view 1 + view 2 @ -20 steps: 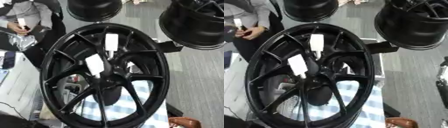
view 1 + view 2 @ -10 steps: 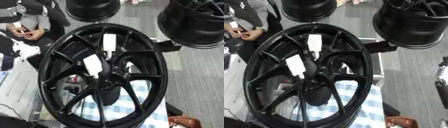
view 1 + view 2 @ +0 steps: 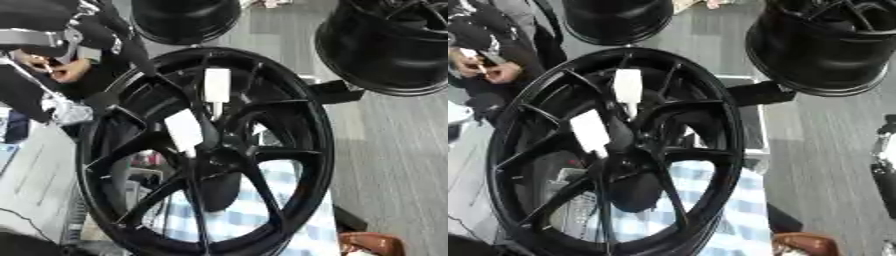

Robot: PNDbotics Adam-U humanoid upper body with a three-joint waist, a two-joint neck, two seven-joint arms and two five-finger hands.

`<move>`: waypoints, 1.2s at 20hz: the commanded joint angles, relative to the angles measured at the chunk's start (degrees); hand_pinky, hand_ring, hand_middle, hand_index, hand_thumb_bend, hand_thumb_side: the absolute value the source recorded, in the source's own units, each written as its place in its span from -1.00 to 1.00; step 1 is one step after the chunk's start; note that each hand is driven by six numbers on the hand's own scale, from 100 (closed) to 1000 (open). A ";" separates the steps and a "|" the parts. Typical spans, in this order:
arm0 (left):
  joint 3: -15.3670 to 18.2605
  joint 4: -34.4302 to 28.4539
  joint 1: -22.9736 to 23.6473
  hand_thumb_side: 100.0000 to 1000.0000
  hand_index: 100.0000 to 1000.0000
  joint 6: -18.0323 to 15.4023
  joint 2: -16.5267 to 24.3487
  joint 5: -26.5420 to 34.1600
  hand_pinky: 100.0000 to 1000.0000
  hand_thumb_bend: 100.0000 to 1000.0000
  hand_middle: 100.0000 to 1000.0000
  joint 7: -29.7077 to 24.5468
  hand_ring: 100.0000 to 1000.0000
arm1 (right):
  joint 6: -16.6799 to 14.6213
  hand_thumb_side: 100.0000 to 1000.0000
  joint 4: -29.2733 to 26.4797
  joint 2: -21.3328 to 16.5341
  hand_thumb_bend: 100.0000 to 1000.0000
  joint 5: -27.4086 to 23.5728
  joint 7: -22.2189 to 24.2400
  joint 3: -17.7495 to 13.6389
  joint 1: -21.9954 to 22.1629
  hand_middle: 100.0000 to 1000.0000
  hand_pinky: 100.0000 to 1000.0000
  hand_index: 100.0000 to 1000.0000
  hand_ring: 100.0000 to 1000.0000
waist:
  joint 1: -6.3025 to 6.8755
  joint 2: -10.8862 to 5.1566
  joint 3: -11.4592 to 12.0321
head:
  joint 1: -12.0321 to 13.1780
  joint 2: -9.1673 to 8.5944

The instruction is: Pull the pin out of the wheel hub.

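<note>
A large black wheel hub [image 3: 289,105] fills the middle of both views, its spokes meeting at a dark centre [image 3: 219,156]. Two white pins stand among the spokes: one near the upper rim [image 3: 216,85], one lower and closer to the centre [image 3: 184,131]. My left arm [image 3: 44,35], black with a silver band, reaches in from the upper left corner, and its hand [image 3: 74,111] is a blurred silver and black shape by the hub's left rim, apart from both pins. My right hand [image 3: 883,160] shows only as a black and silver sliver at the right edge.
Two more black wheels stand at the back, one at top centre [image 3: 188,20] and one at top right [image 3: 394,45]. A blue and white checked cloth [image 3: 236,217] lies under the hub. A person's hands [image 3: 487,67] hold something small at far left. A brown object [image 3: 372,245] sits bottom right.
My left arm has come into view from the upper left and moved down toward the hub's left rim. Both white pins stay where they were.
</note>
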 commanded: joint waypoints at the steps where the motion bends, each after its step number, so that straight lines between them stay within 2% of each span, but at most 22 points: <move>1: -1.20 2.03 -2.80 -0.24 0.69 -0.78 -0.28 -0.60 0.58 -1.00 0.34 -3.29 0.46 | -0.02 0.17 -1.02 -1.37 -1.00 -0.11 0.22 -0.03 -0.30 -0.15 0.47 0.23 0.14 | 0.05 -0.69 -0.05 | -0.17 0.29; 6: -3.72 6.12 -6.12 -0.15 0.74 -1.98 -2.86 -0.90 0.60 -0.99 0.38 -9.58 0.49 | 0.03 0.19 -1.02 -1.26 -1.00 -0.17 0.29 0.12 -0.39 -0.15 0.47 0.22 0.14 | -0.01 -0.44 -0.07 | -0.29 0.29; 10: -5.17 8.77 -8.00 -0.19 0.76 -3.02 -4.63 -0.73 0.63 -0.75 0.42 -13.61 0.52 | 0.08 0.20 -1.02 -1.17 -1.00 -0.24 0.38 0.21 -0.45 -0.16 0.47 0.22 0.14 | -0.07 -0.37 -0.04 | -0.21 0.29; 19: -9.67 12.83 -11.07 -0.29 0.74 -7.14 -7.91 -3.56 0.67 -0.28 0.44 -14.26 0.56 | 0.17 0.21 -1.02 -1.11 -1.00 -0.64 0.51 0.25 -0.50 -0.15 0.47 0.22 0.14 | 0.01 -0.68 -0.25 | 0.25 0.29; 24: -11.11 14.06 -11.66 -0.38 0.72 -9.55 -8.65 -4.42 0.69 -0.17 0.42 -14.26 0.56 | 0.36 0.23 -1.02 -0.99 -1.00 -0.89 0.48 0.21 -0.58 -0.15 0.47 0.22 0.14 | 0.21 -0.85 -0.45 | 0.44 0.29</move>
